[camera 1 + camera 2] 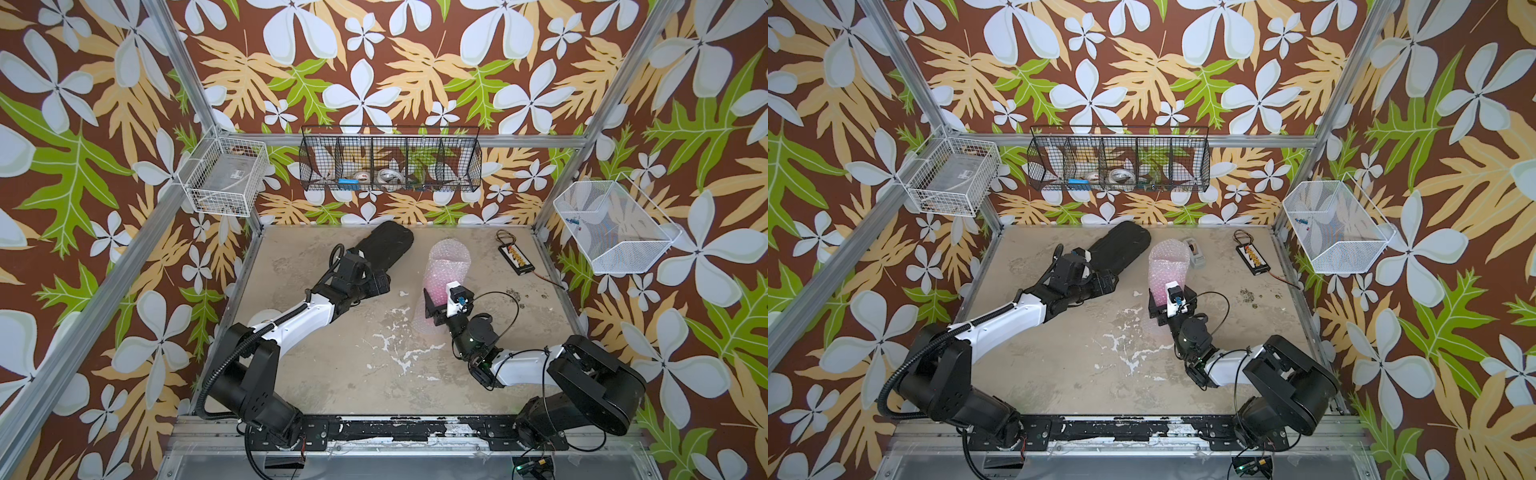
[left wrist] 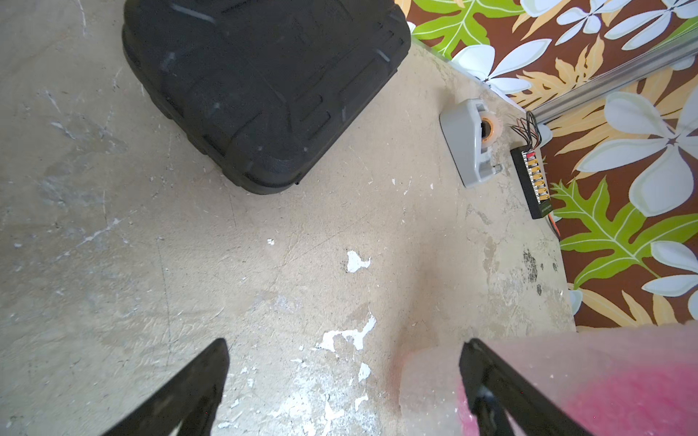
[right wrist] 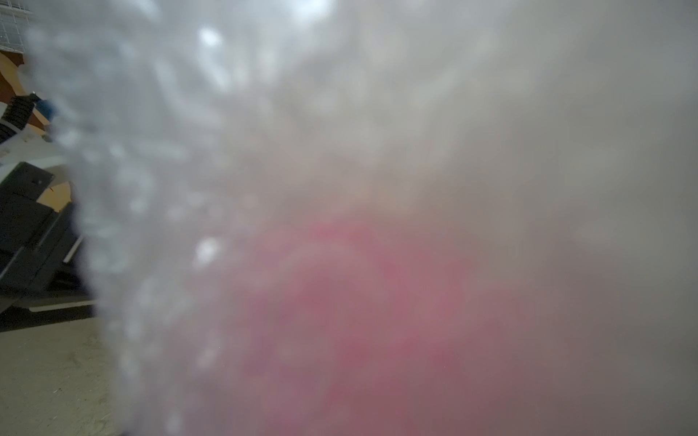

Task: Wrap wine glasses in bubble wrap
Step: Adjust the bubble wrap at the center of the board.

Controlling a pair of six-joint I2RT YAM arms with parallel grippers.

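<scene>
Wine glass (image 1: 438,286) in bubble wrap (image 1: 451,251), tabletop's (image 1: 332,353) far half: overlap is to be pinned tight; left gripper (image 2: 345,341) released, right gripper's (image 1: 439,303) hold not discernible.

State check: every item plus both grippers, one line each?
bubble wrap: rolled into a tube around the goblet, one end open.
pink goblet: inside the wrap, only pink showing through.
right gripper: jaws either side of the wrapped bundle, grip unclear.
left gripper: open, empty.
black case: closed, on the table.
tape dispenser: roll fitted, on the table.
</scene>
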